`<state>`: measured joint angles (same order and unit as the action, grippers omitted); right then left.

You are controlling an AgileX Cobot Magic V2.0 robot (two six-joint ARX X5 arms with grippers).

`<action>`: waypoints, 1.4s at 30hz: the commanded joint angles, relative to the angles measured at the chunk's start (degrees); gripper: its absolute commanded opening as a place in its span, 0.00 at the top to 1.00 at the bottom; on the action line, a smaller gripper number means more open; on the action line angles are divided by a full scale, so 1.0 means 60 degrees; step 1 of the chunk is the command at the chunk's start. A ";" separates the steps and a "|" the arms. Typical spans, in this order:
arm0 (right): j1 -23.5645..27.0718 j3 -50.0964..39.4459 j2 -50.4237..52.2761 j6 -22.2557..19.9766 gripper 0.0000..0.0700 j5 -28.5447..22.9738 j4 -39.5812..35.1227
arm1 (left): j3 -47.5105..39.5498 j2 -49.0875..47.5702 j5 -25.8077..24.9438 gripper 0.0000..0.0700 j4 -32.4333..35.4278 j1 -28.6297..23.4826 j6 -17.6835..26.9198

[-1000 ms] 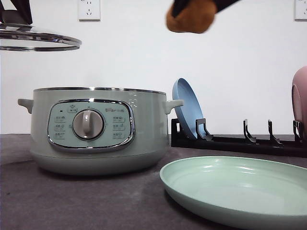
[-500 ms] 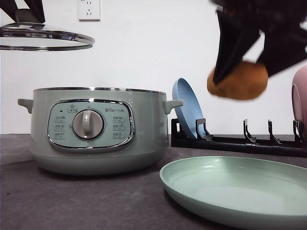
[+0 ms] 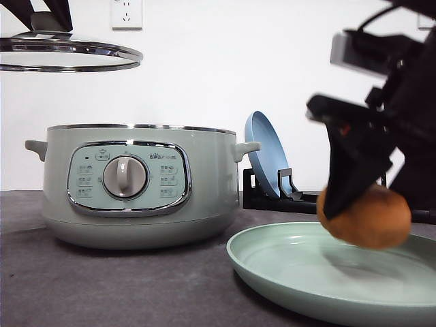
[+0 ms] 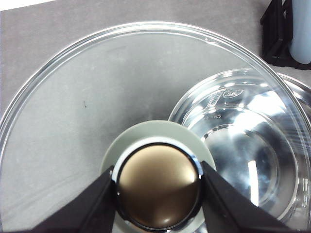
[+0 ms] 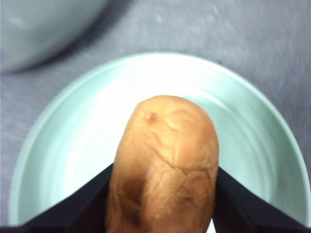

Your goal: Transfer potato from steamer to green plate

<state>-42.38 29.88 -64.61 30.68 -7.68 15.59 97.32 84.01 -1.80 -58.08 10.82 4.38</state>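
Note:
My right gripper (image 3: 364, 218) is shut on the orange-brown potato (image 3: 366, 216), which hangs just above the green plate (image 3: 293, 272) at the front right. In the right wrist view the potato (image 5: 163, 165) sits between the black fingers (image 5: 73, 208) over the plate (image 5: 63, 145). The sage-green steamer (image 3: 136, 184) stands open at the left, its shiny bowl (image 4: 243, 145) seen below the lid. My left gripper (image 4: 158, 187) is shut on the knob (image 4: 158, 187) of the glass lid (image 3: 65, 54), held high above the steamer's left side.
A black dish rack (image 3: 327, 201) behind the plate holds a blue plate (image 3: 266, 160) upright. Grey cloth (image 3: 102, 286) covers the table. A white wall with a socket (image 3: 126, 13) is at the back.
The right gripper has come down and to the right with the potato, from high up to just over the green plate. The lid has drifted slightly right.

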 commanded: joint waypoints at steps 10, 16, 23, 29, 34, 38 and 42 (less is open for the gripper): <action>-0.0110 0.0034 -0.0995 0.0214 0.56 0.0018 -0.0414 | 0.0273 -0.0160 -0.0056 1.00 0.0346 0.0370 -0.0029; -0.0112 0.0038 -0.0996 0.0211 0.39 0.0031 -0.0458 | 0.0273 -0.0160 -0.0062 1.00 0.0324 0.0591 -0.0029; -0.0106 0.0158 -0.0700 -0.0007 0.13 0.0018 -0.0446 | 0.0273 -0.0160 -0.0225 1.00 0.0320 0.0982 -0.0049; -0.0101 0.0810 0.0035 -0.0540 0.10 -0.0274 -0.0084 | 0.0270 -0.0144 -0.0487 1.00 0.0327 0.1388 -0.0095; -0.0101 0.1768 0.0621 -0.1323 0.10 -0.0844 0.0822 | 0.0270 -0.0031 -0.0489 1.00 0.0361 0.1744 -0.0091; -0.0101 0.2606 0.1007 -0.1874 0.10 -0.1056 0.1415 | 0.0270 0.0216 -0.0486 1.00 0.0401 0.1994 -0.0074; -0.0101 0.3324 0.1350 -0.2207 0.10 -0.1056 0.1778 | 0.0270 0.0569 -0.0482 1.00 0.0458 0.2188 -0.0051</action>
<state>-42.44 48.73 -56.38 19.38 -13.71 26.31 97.32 86.54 -4.48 -57.59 23.57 4.38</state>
